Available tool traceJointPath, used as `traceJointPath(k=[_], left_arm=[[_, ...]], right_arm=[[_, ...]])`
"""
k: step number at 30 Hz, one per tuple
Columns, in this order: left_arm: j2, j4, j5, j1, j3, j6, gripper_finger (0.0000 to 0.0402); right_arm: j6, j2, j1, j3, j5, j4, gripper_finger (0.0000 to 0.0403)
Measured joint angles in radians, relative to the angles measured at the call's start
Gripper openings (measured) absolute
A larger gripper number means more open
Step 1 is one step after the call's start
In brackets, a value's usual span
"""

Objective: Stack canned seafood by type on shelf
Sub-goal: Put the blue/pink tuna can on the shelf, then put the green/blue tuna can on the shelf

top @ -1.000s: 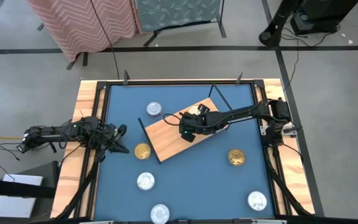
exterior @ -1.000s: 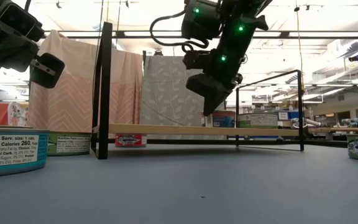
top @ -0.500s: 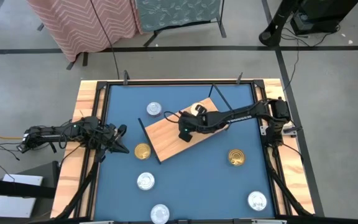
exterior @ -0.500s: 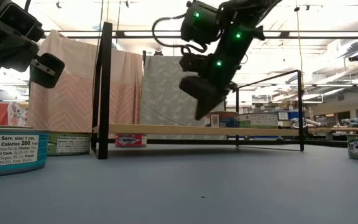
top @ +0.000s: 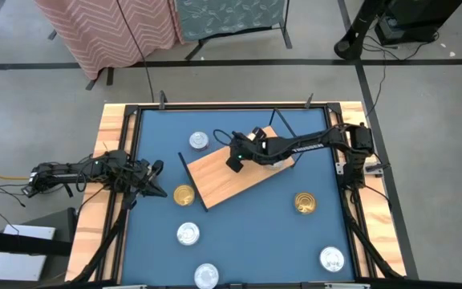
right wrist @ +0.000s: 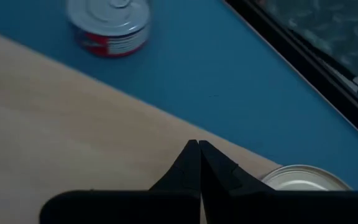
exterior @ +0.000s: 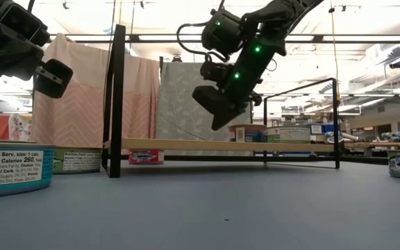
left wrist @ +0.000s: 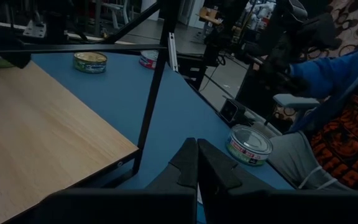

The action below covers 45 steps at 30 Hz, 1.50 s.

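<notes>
Shelf point(top: 229, 177): right pincer point(top: 233, 163) shut, empty, hovering above.

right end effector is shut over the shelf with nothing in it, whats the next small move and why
Probably open the right end effector and carry it toward the silver-lidded can on the table just past the shelf edge. It hangs shut and empty above the board, while most cans sit loose on the blue table. The left end effector waits shut at the table's left edge.

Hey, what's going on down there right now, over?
Right gripper shut, empty, above the shelf. Left gripper shut, waiting at table's left edge. Two cans on the shelf; six cans on the table. Nothing in the way.
</notes>
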Motion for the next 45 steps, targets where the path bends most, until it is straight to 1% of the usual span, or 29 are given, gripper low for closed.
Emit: traceJointPath(k=[6, 17, 30, 33, 35, 37, 38, 41, 43, 45], left_arm=[[0.0, 0.0, -0.001, 0.0, 0.0, 0.0, 0.0007], [0.0, 0.0, -0.001, 0.0, 0.0, 0.0, 0.0007], [0.0, 0.0, -0.002, 0.0, 0.0, 0.0, 0.0007], [0.0, 0.0, -0.002, 0.0, 0.0, 0.0, 0.0007], [0.0, 0.005, -0.002, 0.0, 0.0, 0.0, 0.0007], [0.0, 0.053, -0.002, 0.0, -0.002, -0.001, 0.0007], [0.0, 0.102, 0.0, 0.0, -0.002, -0.004, 0.0007], [0.0, 0.307, 0.021, 0.0, -0.002, -0.004, 0.0007], [0.0, 0.444, 0.038, 0.0, -0.001, -0.005, 0.0007], [0.0, 0.506, 0.04, 0.0, 0.017, -0.005, 0.0007]], right_arm=[[0.03, 0.0, -0.012, 0.0, 0.006, -0.024, 0.0004], [0.083, 0.0, -0.012, 0.0, 0.04, -0.146, 0.0004], [0.103, 0.0, -0.012, 0.0, 0.047, -0.167, 0.0004], [0.103, 0.0, -0.008, 0.0, 0.067, -0.19, 0.0004], [0.072, 0.0, 0.003, 0.0, 0.081, -0.172, 0.0004], [0.015, -0.011, 0.025, 0.0, 0.094, -0.129, 0.0004], [-0.017, -0.023, 0.04, 0.0, 0.103, -0.103, 0.0004], [-0.117, -0.084, 0.093, 0.0, 0.16, -0.041, 0.0004], [-0.171, -0.137, 0.135, 0.0, 0.208, -0.035, 0.0004], [-0.21, -0.201, 0.185, 0.0, 0.257, -0.051, 0.0004]])
